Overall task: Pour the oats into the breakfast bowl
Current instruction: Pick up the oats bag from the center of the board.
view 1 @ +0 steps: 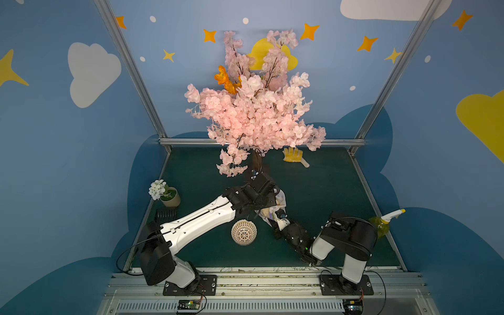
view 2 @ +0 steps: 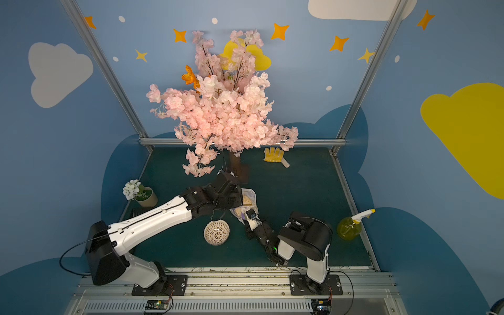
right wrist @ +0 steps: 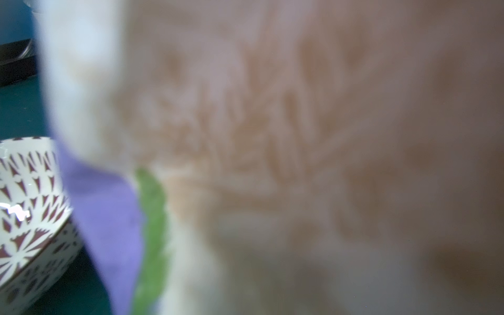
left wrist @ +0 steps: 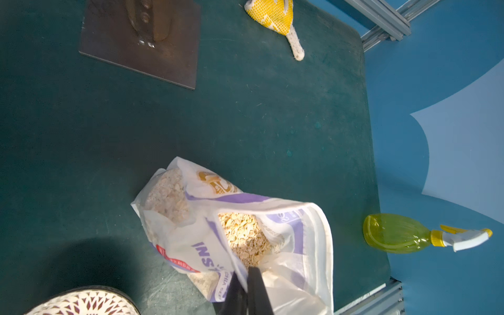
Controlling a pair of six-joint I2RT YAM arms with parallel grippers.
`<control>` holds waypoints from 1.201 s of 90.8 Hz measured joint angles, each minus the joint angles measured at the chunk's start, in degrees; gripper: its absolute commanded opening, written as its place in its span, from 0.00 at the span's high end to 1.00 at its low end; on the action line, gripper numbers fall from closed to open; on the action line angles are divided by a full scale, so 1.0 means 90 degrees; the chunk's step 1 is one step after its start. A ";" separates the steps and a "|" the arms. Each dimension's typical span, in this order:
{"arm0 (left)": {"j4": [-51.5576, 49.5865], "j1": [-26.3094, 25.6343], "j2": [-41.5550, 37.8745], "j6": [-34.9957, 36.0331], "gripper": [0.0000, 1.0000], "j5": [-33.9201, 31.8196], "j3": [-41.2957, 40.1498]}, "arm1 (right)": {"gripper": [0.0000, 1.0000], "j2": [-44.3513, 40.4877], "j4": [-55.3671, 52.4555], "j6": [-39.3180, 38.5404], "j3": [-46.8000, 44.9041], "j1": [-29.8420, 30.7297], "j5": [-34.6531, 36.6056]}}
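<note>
The oats bag (left wrist: 245, 231), white and clear with purple print, stands open-topped on the green table right of the breakfast bowl (view 1: 244, 232), which has a cream body and a brown lattice. My left gripper (left wrist: 246, 275) reaches down from above, shut on the bag's top rim film. In both top views the left wrist hides most of the bag (view 2: 249, 200). My right gripper (view 1: 279, 218) presses against the bag's lower near side. The right wrist view is filled by the blurred bag (right wrist: 272, 136), so its jaws are hidden, with the bowl (right wrist: 27, 218) at the picture's edge.
A pink blossom tree (view 1: 256, 109) on a brown base plate (left wrist: 141, 41) stands behind the bag. A yellow glove (view 1: 293, 155) lies at the back. A flowerpot with white flowers (view 1: 170, 196) is at the left edge, a yellow spray bottle (view 1: 381, 223) at the right edge.
</note>
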 measured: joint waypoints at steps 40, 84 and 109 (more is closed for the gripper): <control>-0.0374 0.0032 -0.1253 -0.0002 0.86 0.0367 -0.0697 | 1.00 -0.0408 -0.0039 -0.1086 -0.0104 0.0874 0.1144; 0.0636 0.0061 -0.2965 -0.0019 0.61 0.0323 -0.1365 | 1.00 -0.2720 -0.4529 -0.1858 0.0590 0.1253 0.2370; 0.0534 0.0061 -0.3810 0.0027 0.59 -0.0090 -0.1902 | 1.00 -0.4444 -0.7689 -0.1923 0.1265 0.1299 0.2608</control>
